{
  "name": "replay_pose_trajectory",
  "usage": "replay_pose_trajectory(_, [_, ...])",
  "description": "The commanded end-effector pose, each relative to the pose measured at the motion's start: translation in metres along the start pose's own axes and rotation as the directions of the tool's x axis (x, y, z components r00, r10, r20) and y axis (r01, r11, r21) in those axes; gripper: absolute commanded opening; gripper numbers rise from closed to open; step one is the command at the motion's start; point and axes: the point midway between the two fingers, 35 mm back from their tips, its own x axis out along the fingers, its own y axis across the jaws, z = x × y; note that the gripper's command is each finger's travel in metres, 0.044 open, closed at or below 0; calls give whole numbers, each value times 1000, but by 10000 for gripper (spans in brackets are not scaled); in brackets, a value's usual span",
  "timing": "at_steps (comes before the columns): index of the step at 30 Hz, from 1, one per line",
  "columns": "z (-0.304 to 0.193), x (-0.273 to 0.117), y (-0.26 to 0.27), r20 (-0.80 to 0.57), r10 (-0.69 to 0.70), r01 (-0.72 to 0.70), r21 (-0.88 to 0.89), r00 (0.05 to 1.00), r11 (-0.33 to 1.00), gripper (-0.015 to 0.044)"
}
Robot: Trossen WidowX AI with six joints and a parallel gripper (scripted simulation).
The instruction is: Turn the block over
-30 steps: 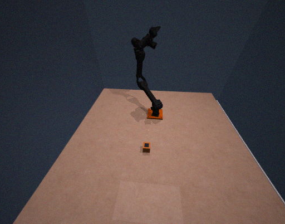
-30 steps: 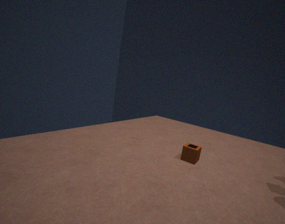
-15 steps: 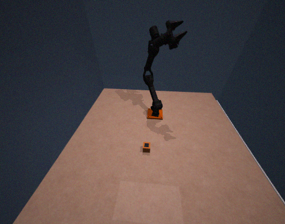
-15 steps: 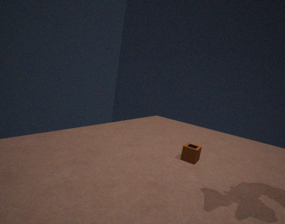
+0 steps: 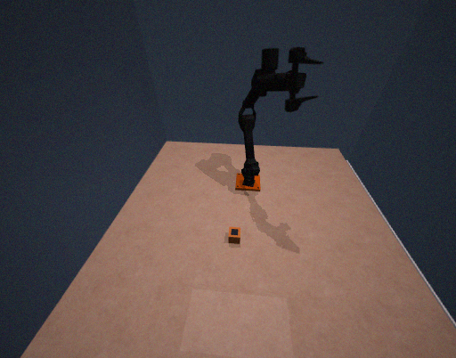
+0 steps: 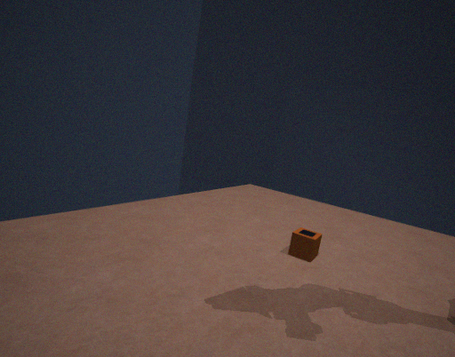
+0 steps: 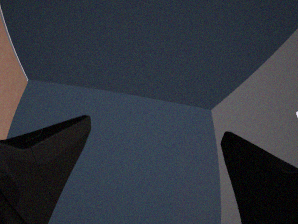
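An orange block [image 5: 234,240] [image 6: 304,247] rests on the table [image 5: 145,249] [image 6: 123,266], with its dark marked patch [image 5: 234,231] [image 6: 307,233] facing up. My gripper [image 5: 320,79] [image 7: 158,131] is open and empty. It is high above the table in the top view, well away from the block, with its fingers pointing to the right. The gripper is out of view in the exterior view, where only the arm's shadow shows. The block is not in the wrist view.
The arm stands on an orange base plate [image 5: 256,187] behind the block in the top view. The arm's shadow [image 5: 279,236] [image 6: 309,302] falls on the table near the block. A paler rectangular patch [image 5: 236,321] lies on the table's near part. Dark walls surround the table.
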Motion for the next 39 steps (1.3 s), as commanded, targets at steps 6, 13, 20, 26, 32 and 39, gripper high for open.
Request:
replay_pose_trajectory(6, [-77,36,83,-185,237,-170,318,954,933,440])
replay_pose_trajectory(13, [-136,44,166,-282,492,-200,667,823,718,440])
replay_pose_trajectory(20, [-193,21,268,-303,763,-15,925,571,379,440])
replay_pose_trajectory(26, [-224,-23,351,-221,931,291,947,290,135,440])
replay_pose_trajectory(32, [-242,-83,425,-44,999,628,777,-15,44,440])
replay_pose_trajectory(39, [-246,-123,463,105,977,786,612,-188,85,440])
